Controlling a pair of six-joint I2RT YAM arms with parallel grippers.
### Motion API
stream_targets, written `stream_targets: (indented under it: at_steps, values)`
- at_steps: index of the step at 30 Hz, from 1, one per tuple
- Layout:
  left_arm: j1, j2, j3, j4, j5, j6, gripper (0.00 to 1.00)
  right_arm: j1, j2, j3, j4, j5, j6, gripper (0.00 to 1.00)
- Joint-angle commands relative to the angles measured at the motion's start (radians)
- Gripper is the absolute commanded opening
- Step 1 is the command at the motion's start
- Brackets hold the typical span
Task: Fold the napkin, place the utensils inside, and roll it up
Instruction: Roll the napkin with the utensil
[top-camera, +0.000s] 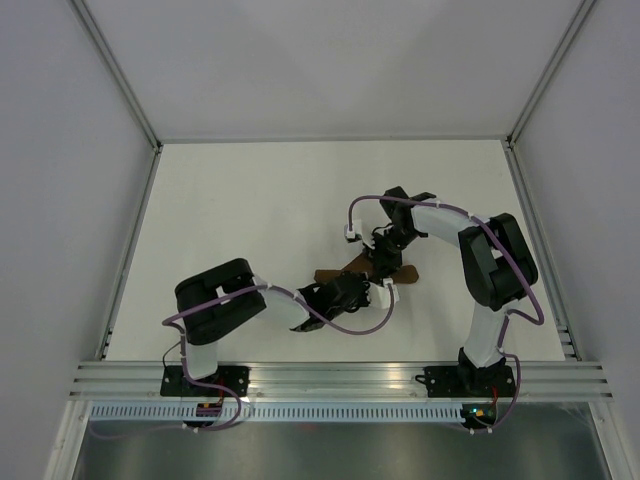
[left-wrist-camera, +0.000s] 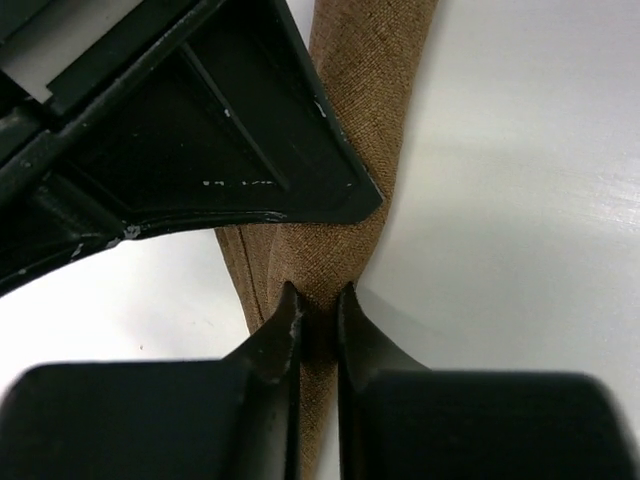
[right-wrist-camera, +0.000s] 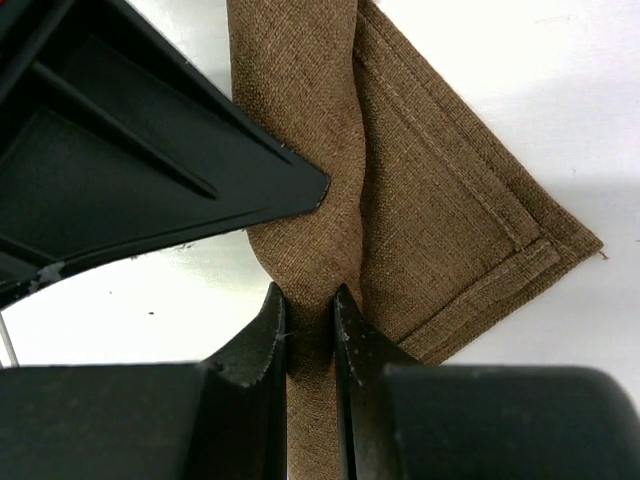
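The dark brown napkin (top-camera: 328, 274) lies rolled into a narrow strip at the table's middle. My left gripper (top-camera: 358, 291) is shut on the roll, pinching it between its fingertips in the left wrist view (left-wrist-camera: 318, 300), where the napkin (left-wrist-camera: 365, 100) runs away upward. My right gripper (top-camera: 384, 263) is shut on the same roll close beside it, seen in the right wrist view (right-wrist-camera: 310, 300). A loose hemmed corner (right-wrist-camera: 470, 230) of the napkin (right-wrist-camera: 300, 130) spreads flat to the right of the roll. The knife is hidden.
The white table (top-camera: 250, 200) is ringed by grey walls and a metal rail (top-camera: 340, 378) at the near edge. Each wrist view shows the other gripper's black finger (left-wrist-camera: 200, 130) close at upper left, and it also shows in the right wrist view (right-wrist-camera: 130, 150).
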Motion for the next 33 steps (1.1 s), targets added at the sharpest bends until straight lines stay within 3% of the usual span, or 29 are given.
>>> stream_targets:
  at_steps: [1,3,9,10,11,24,28,33]
  values:
    - [0.026,0.030,0.047,-0.180,0.140,-0.110,0.05,0.022,0.115,-0.089,-0.014,0.091,-0.024,0.15]
    - [0.032,0.028,0.055,-0.210,0.173,-0.127,0.02,0.022,0.103,-0.091,-0.008,0.086,-0.012,0.35]
    - [0.065,0.013,0.093,-0.342,0.296,-0.211,0.02,0.007,-0.006,-0.095,0.012,0.043,0.046,0.62]
    - [0.069,0.014,0.099,-0.362,0.307,-0.228,0.02,0.004,-0.040,-0.091,0.015,0.036,0.071,0.73]
    - [0.074,0.013,0.101,-0.372,0.322,-0.236,0.02,-0.001,-0.058,-0.089,0.018,0.019,0.086,0.76]
    - [0.152,0.010,0.138,-0.529,0.503,-0.336,0.02,-0.208,-0.390,-0.132,0.216,-0.084,0.325,0.85]
    - [0.189,0.025,0.182,-0.604,0.581,-0.375,0.02,-0.263,-0.482,-0.198,0.251,-0.105,0.324,0.85]
    - [0.275,0.117,0.274,-0.763,0.787,-0.400,0.02,-0.268,-0.635,-0.331,0.297,-0.119,0.280,0.83]
